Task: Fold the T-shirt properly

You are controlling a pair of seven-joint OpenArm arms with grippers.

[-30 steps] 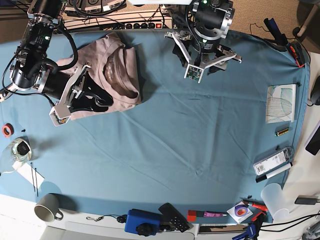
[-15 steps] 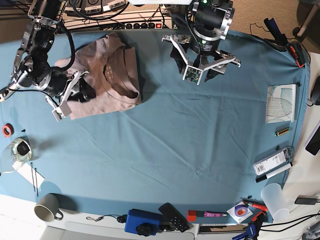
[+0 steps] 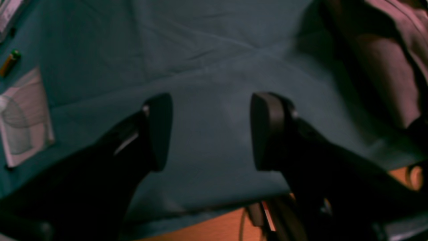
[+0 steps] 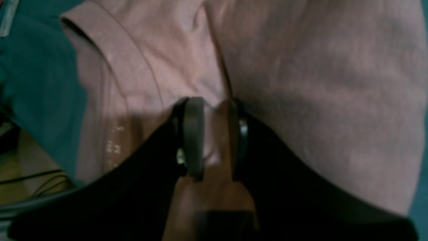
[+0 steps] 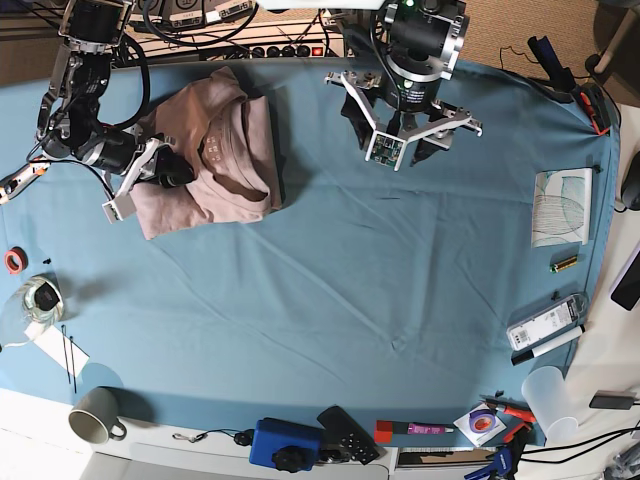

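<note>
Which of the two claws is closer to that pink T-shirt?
The right gripper: its jaws pinch a fold of the T-shirt. The left gripper hangs open over bare blue cloth, off to the shirt's side.

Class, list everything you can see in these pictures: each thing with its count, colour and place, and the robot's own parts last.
T-shirt: one, dusty pink, folded at the cloth's far left.
Cloth: one, blue-teal, covering the table.
Mug: one, grey, near left corner.
Remote: one, black, near edge.
Blue box: one, near edge, beside the remote.
Plastic cup: one, clear, near right corner.
Booklet: one, white, right edge.
Battery: one, green-tipped, below the booklet.
Tape roll: one, red, left edge.
Right gripper: black, pinching a fold of the T-shirt.
Left gripper: black, open above bare cloth.
</note>
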